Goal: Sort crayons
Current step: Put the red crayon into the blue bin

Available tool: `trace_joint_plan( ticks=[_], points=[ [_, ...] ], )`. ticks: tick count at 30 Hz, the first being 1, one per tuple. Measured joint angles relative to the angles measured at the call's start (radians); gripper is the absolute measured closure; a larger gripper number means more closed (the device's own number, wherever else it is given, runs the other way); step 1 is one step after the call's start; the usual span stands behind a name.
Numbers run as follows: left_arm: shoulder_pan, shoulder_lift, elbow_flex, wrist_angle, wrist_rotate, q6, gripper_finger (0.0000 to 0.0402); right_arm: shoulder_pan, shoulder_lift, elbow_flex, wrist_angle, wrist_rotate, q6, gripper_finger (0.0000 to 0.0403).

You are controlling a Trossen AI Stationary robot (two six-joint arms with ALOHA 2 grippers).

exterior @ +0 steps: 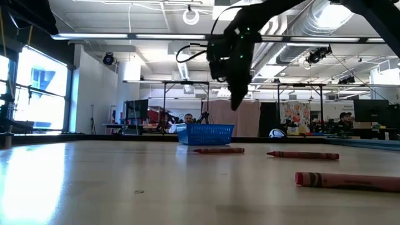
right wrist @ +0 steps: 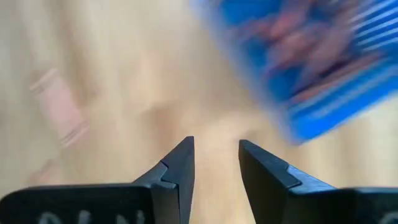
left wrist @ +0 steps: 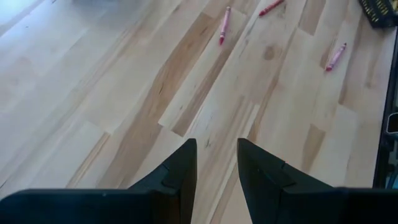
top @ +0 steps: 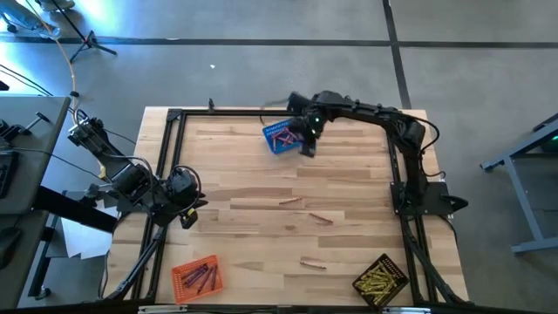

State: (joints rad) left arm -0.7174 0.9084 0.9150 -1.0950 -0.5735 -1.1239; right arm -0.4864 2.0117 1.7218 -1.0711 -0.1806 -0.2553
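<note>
Three loose reddish crayons point(top: 290, 201) point(top: 320, 218) point(top: 312, 262) lie flat on the wooden table, near its middle and front. More red crayons fill the blue basket point(top: 279, 136) at the far side. My right gripper point(top: 307, 146) hangs open just to the right of that basket, pointing down, nothing between its fingers point(right wrist: 180, 168). The right wrist view shows the blue basket point(right wrist: 311, 68) blurred beside it. My left gripper point(top: 187, 209) waits open at the table's left edge, above bare wood, the loose crayons point(left wrist: 223, 25) ahead of it.
An orange basket point(top: 197, 276) with crayons stands at the front left. A black basket point(top: 381, 281) with yellow crayons stands at the front right. A dark frame point(top: 174, 118) runs along the table's edges. Bare wood lies between the loose crayons and the baskets.
</note>
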Motion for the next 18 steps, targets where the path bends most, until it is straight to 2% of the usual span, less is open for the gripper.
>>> trace_joint_plan(
  ticks=[2,5,12,18],
  points=[
    [0.0,0.001,0.0,0.0,-0.001,0.0,0.0298,0.033,-0.003,-0.001,-0.114,-0.058,-0.029,0.0297],
    [0.0,0.003,0.0,0.0,-0.011,0.007,0.0298,0.104,-0.003,-0.003,-0.182,-0.018,-0.122,0.0307],
    [0.0,0.003,0.0,0.0,-0.019,0.059,0.0298,0.303,0.0,-0.003,0.022,0.073,-0.362,0.0318],
    [0.0,0.003,0.0,-0.001,-0.015,0.052,0.0298,0.372,0.032,-0.002,0.14,0.106,-0.345,0.0318]
  ],
)
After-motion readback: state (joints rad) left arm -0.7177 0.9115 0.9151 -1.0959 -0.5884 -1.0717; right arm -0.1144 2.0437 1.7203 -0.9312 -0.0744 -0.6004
